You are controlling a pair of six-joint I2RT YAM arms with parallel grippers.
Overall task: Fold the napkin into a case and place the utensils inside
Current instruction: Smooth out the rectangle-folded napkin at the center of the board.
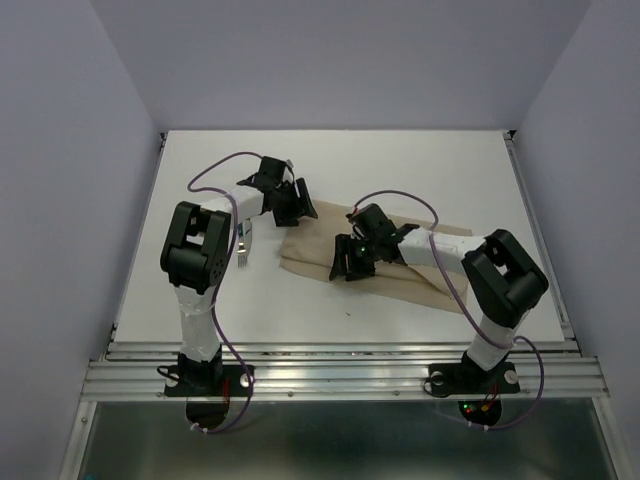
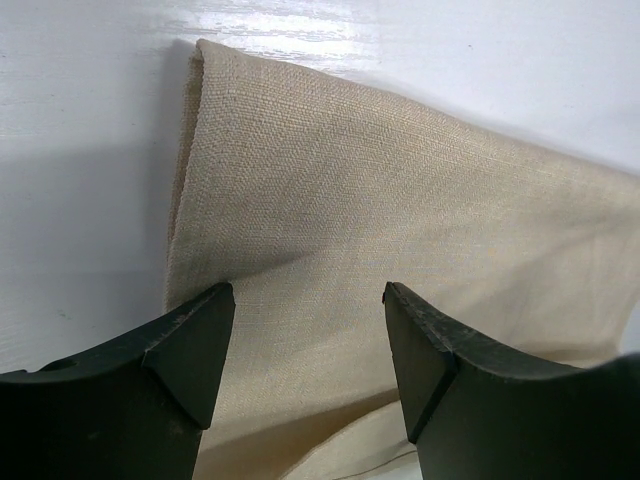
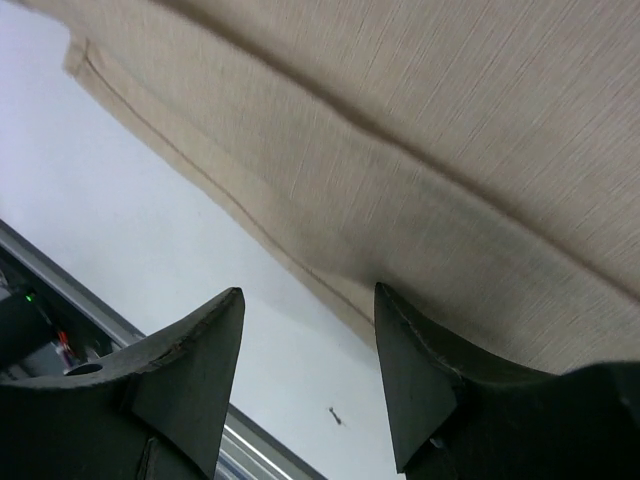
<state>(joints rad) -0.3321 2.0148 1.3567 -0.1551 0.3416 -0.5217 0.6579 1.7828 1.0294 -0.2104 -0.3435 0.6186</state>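
Observation:
The beige napkin (image 1: pixel 308 245) lies folded into a long band across the middle of the white table (image 1: pixel 420 170). My left gripper (image 1: pixel 297 203) stands open over its far left end; in the left wrist view both fingers hang above the cloth (image 2: pixel 400 190) with nothing between them (image 2: pixel 310 292). My right gripper (image 1: pixel 347 262) is open at the napkin's near edge. Seen from the right wrist, it (image 3: pixel 308 293) straddles the hemmed edge of the cloth (image 3: pixel 450 150). The utensils (image 1: pixel 243 258) lie left of the napkin, partly hidden by the left arm; fork tines show.
A metal rail (image 1: pixel 340 370) runs along the table's near edge, also seen low in the right wrist view (image 3: pixel 250 450). White walls enclose the table on three sides. A tiny dark speck (image 3: pixel 335 415) lies on the table near the right gripper.

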